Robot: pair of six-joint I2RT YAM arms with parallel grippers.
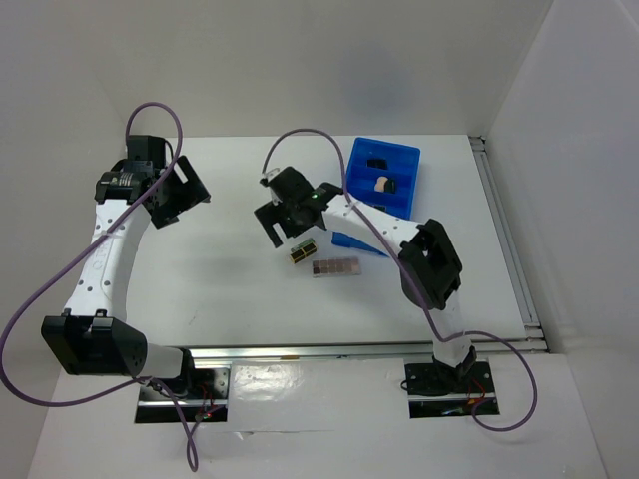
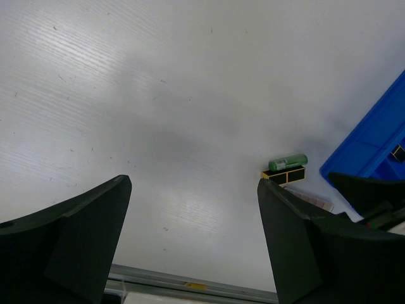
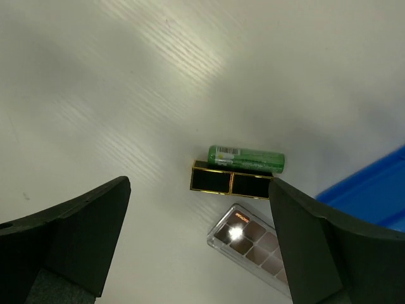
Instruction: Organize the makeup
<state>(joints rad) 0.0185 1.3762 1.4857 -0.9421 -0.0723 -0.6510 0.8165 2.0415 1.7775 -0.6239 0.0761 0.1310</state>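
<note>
A black-gold lipstick tube (image 3: 231, 183) lies on the white table with a green tube (image 3: 247, 158) touching its far side. A clear palette strip (image 3: 253, 240) of brown pans lies just in front of them. My right gripper (image 3: 197, 183) hangs above these, open, with nothing between its fingers. From above, the lipstick (image 1: 305, 251) and palette (image 1: 335, 267) lie just below the right gripper (image 1: 283, 226). My left gripper (image 1: 180, 195) is open and empty at the far left; its own view (image 2: 193, 180) shows the green tube (image 2: 288, 162) and lipstick (image 2: 284, 176) far off.
The blue compartment bin (image 1: 409, 160) stands at the back right with a beige sponge (image 1: 383, 184) and dark items inside. The bin's near end (image 1: 354, 242) lies beside the palette. A metal rail (image 1: 300, 351) runs along the near table edge.
</note>
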